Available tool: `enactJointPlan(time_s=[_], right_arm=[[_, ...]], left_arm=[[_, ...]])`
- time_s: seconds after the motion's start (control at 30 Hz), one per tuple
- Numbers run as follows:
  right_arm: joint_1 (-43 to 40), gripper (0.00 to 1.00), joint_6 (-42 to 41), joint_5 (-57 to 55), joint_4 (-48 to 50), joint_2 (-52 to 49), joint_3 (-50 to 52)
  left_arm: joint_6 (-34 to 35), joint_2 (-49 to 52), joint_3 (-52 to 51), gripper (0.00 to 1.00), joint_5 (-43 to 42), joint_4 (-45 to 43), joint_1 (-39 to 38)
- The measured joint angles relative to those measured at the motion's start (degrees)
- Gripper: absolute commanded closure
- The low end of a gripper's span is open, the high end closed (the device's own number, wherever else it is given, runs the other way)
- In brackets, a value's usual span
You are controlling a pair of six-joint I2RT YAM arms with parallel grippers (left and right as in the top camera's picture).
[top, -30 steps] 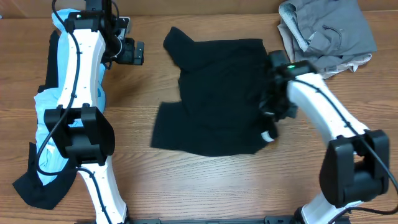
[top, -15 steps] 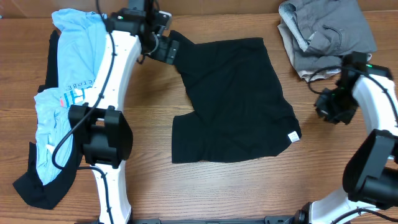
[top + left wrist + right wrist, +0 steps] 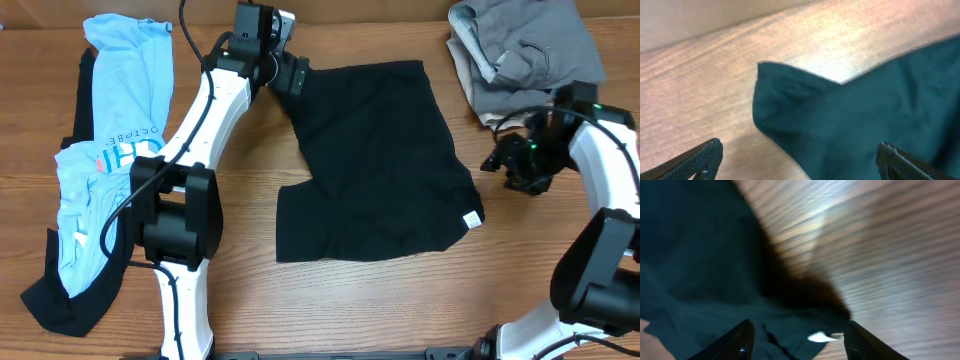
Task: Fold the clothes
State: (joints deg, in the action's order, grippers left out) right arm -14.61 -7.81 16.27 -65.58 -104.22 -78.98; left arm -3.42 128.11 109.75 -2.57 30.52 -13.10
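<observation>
A black garment (image 3: 380, 160) lies flat in the middle of the table, a white tag (image 3: 468, 221) at its lower right corner. My left gripper (image 3: 298, 76) hovers open over its top left corner. In the left wrist view that corner (image 3: 840, 125) lies below and between the two fingertips (image 3: 700, 159), nothing gripped. My right gripper (image 3: 494, 162) hangs open just right of the garment's right edge. The right wrist view has dark cloth (image 3: 700, 270) and the white tag (image 3: 821, 337) beneath my right gripper (image 3: 797, 342), which holds nothing.
A heap of grey clothes (image 3: 525, 55) sits at the back right corner. A light blue shirt (image 3: 115, 150) is draped along the left side, with black cloth (image 3: 60, 305) under it at the front left. Bare wood (image 3: 400, 310) lies in front of the garment.
The black garment was dragged to the right and smoothed. My right gripper let it go, opened and drew off to the right. My left arm swung over to the garment's top left corner.
</observation>
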Motion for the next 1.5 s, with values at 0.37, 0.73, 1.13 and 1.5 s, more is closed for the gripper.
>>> enactJointPlan(time_s=[0.37, 0.73, 1.13, 1.5], right_arm=[[8.94, 0.39, 0.15, 0.94, 1.99, 0.00, 0.00], [14.40, 0.39, -1.16, 1.11, 3.06, 0.00, 0.00], [20.15, 0.43, -3.76, 1.33, 0.81, 0.00, 0.00], [23.61, 0.43, -6.62, 1.29, 2.62, 0.00, 2.45]], left_arm=[[5.53, 10.69, -0.24, 0.00, 1.05, -1.38, 0.00], [9.09, 10.69, -0.26, 0.83, 1.11, -2.89, 0.00], [9.49, 10.29, 1.36, 0.96, 1.07, 4.39, 0.94], [9.46, -10.23, 7.58, 0.96, 5.29, 28.37, 5.99]])
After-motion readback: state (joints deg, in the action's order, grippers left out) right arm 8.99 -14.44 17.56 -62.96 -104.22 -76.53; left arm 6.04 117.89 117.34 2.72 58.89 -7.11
